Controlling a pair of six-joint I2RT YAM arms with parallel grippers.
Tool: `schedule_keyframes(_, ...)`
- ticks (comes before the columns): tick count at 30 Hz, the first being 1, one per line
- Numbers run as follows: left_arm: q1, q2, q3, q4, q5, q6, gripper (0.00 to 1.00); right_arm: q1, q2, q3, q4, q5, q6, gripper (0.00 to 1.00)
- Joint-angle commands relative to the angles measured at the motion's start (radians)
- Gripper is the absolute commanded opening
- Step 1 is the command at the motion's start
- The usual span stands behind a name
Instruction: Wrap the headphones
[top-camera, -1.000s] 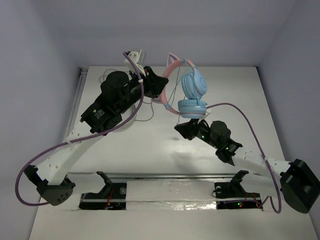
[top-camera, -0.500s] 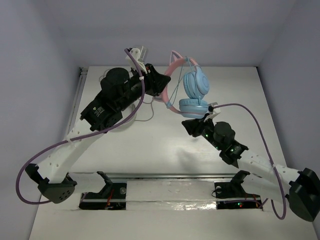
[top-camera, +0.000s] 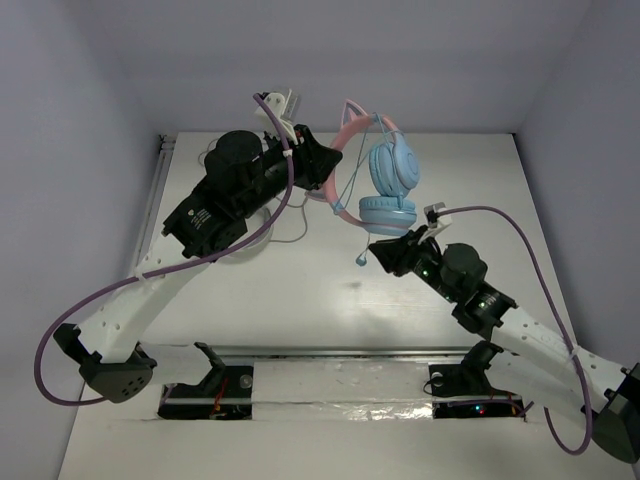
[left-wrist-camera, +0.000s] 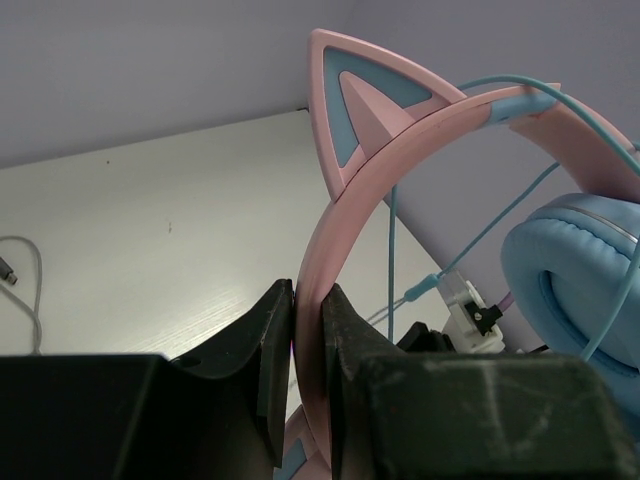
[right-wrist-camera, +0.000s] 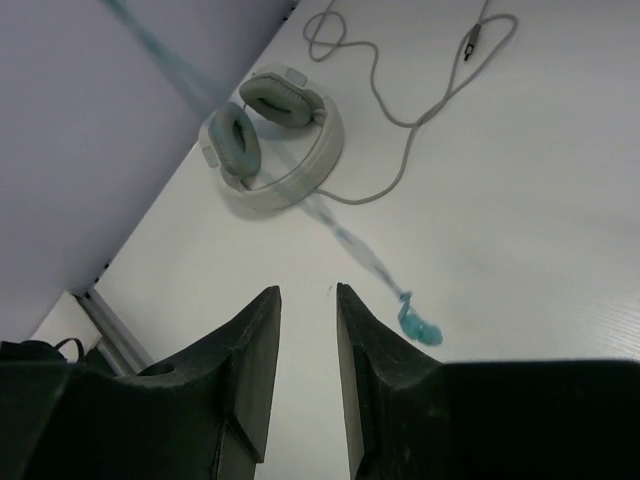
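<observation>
The headphones (top-camera: 385, 185) hang in the air at the back middle, with a pink cat-eared headband (left-wrist-camera: 345, 210) and light-blue earcups (left-wrist-camera: 575, 290). My left gripper (top-camera: 318, 168) is shut on the headband (left-wrist-camera: 308, 330). The thin light-blue cable (top-camera: 350, 195) runs over the band and hangs down; its plug end (top-camera: 360, 260) dangles free, blurred in the right wrist view (right-wrist-camera: 420, 328). My right gripper (top-camera: 378, 256) is open and empty (right-wrist-camera: 308, 300), just right of the plug and below the earcups.
A grey-white headset (right-wrist-camera: 272, 140) with a loose grey cable (right-wrist-camera: 420, 100) lies on the table (top-camera: 300, 290) under the left arm. The table's back wall (top-camera: 450, 60) is close behind the headphones.
The cable's plug end has come free and now dangles to the left of my right gripper. The right arm has shifted a little to the right. The left gripper still holds the headband.
</observation>
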Motion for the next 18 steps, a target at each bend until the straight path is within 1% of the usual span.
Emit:
schedule_keyframes(1,0.001,-0.03,0.06,0.095,-0.004,-0.016,0.0,-0.005,0.001,0.021,-0.014,0.001,-0.01,0.36)
schedule_keyframes(2,0.001,-0.034,0.06,0.095,-0.004,-0.016,0.0,-0.005,0.01,0.023,-0.023,0.024,-0.012,0.39)
schedule_keyframes(4,0.001,-0.037,0.063,0.092,-0.009,-0.016,0.0,-0.005,0.015,0.029,-0.028,0.068,-0.012,0.43)
schedule_keyframes(5,0.001,-0.037,0.068,0.088,-0.01,-0.013,0.0,-0.005,0.015,0.029,-0.028,0.076,-0.012,0.47)
schedule_keyframes(8,0.001,-0.039,0.072,0.081,-0.01,-0.013,0.0,-0.005,0.014,0.026,-0.035,0.14,-0.01,0.54)
schedule_keyframes(12,0.001,-0.04,0.071,0.081,-0.007,-0.013,0.0,-0.005,-0.002,0.035,-0.075,0.241,-0.009,0.55)
schedule_keyframes(14,0.001,-0.037,0.069,0.087,-0.003,-0.011,0.0,-0.005,0.0,0.035,-0.075,0.236,-0.026,0.57)
schedule_keyframes(18,0.001,-0.031,0.075,0.086,0.017,-0.017,0.0,-0.005,0.052,0.052,-0.075,0.254,-0.035,0.58)
